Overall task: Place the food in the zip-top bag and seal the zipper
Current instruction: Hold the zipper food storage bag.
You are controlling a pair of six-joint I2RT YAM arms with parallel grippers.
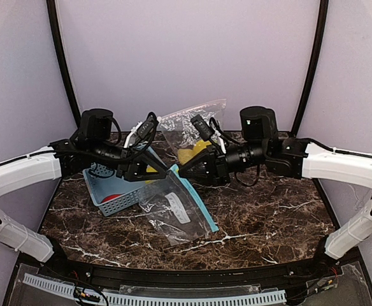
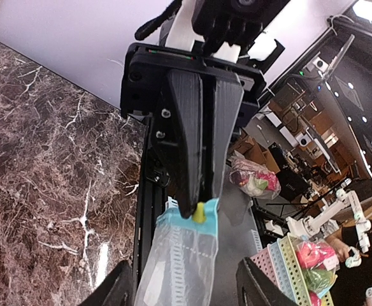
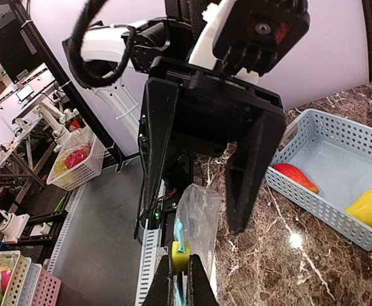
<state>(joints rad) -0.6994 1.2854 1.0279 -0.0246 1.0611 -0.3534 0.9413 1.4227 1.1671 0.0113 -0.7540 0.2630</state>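
Note:
A clear zip-top bag [image 1: 173, 205] with a blue zipper strip hangs from my right gripper down to the marble table. My right gripper [image 3: 180, 275] is shut on the bag's yellow zipper slider [image 3: 180, 254] at the bag's top edge. My left gripper [image 2: 189, 288] faces it, open, its fingers [image 3: 154, 150] standing wide on either side of the bag [image 2: 179, 261] without touching it. A red piece of food [image 3: 294, 177] and a yellow lemon [image 3: 371, 207] lie in the light-blue basket [image 3: 329, 137]. More yellow food [image 1: 191, 153] shows behind the grippers.
The basket [image 1: 103, 185] stands at the left of the table, under the left arm. A second clear bag [image 1: 195, 121] stands at the back, by the yellow food. The table's near edge carries a black rail [image 1: 173, 274].

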